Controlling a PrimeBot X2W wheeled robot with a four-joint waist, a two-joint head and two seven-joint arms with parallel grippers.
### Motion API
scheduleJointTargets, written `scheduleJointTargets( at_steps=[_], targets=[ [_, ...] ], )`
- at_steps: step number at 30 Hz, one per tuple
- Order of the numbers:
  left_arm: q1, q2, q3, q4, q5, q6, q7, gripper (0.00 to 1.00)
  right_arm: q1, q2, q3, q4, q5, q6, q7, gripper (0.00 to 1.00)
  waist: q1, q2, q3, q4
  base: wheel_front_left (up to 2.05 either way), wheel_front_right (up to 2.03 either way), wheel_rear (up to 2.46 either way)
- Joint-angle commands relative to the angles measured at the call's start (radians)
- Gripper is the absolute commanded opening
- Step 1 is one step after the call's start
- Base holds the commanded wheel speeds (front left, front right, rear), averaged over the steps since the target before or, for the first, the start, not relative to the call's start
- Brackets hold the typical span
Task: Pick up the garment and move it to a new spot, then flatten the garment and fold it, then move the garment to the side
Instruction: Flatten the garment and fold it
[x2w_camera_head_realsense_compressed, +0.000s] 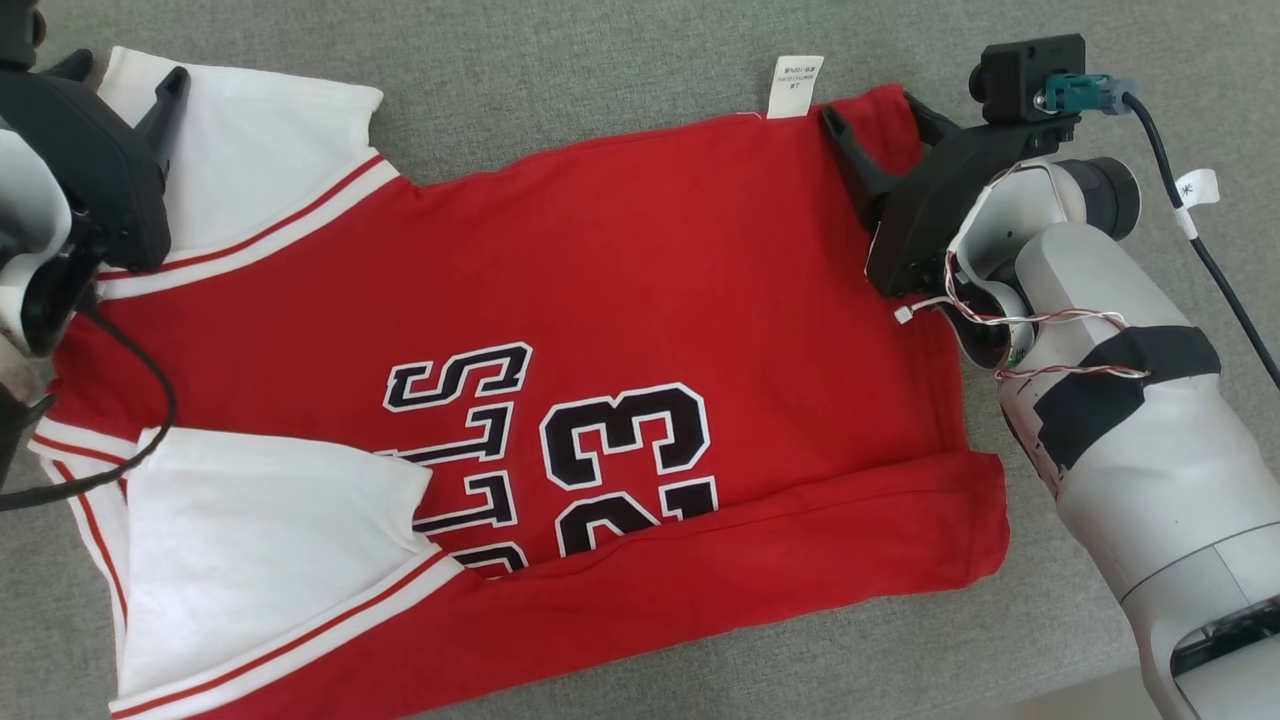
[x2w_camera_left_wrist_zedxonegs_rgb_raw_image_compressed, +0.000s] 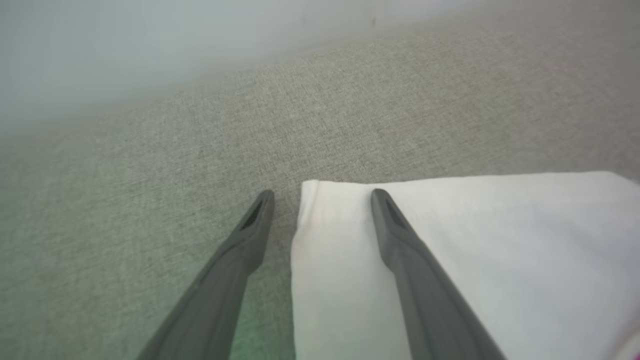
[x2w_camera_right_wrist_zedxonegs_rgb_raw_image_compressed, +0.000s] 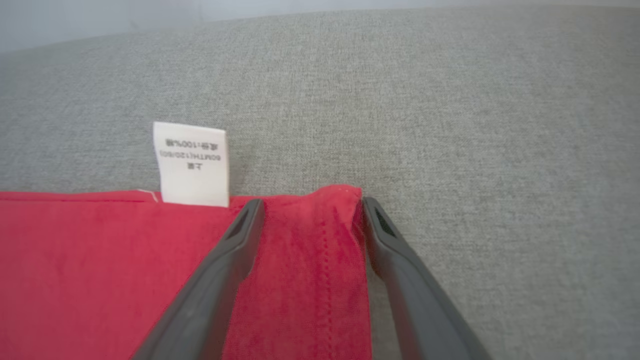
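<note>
Right pincer (x2w_camera_right_wrist_zedxonegs_rgb_raw_image_compressed: 312, 201) released, straddling red hem corner of garment (x2w_camera_head_realsense_compressed: 620, 280); left pincer (x2w_camera_left_wrist_zedxonegs_rgb_raw_image_compressed: 322, 194) released, astride white sleeve (x2w_camera_left_wrist_zedxonegs_rgb_raw_image_compressed: 475, 240) corner. Garment spread flat beneath both, on grey surface (x2w_camera_right_wrist_zedxonegs_rgb_raw_image_compressed: 450, 125). Step judged: fold. Next: clench both corners, lift together.

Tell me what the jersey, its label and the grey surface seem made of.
Jersey: soft matte knit, probably cotton; fine nap and stitched hem show. Label: thin, smooth woven or printed fabric, lying flat. Grey surface: coarse woven upholstery-like cloth, flecked, matte.
</note>
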Motion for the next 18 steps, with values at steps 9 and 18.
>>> scheduleJointTargets(
  at_steps=[9,18],
  targets=[
    [0.005,-0.025,-0.020,0.031,-0.061,0.002,-0.062,0.00,-0.022,-0.012,0.030,0.049,0.023,0.001,-0.044,0.00,0.0000,-0.0001,-0.013,0.024,0.00,0.00,0.00],
    [0.090,-0.029,-0.013,-0.064,-0.110,0.002,-0.314,0.00,0.055,-0.060,0.071,0.047,0.036,0.001,-0.189,0.00,0.0000,-0.0001,-0.104,0.078,0.00,0.00,0.00]
  ],
)
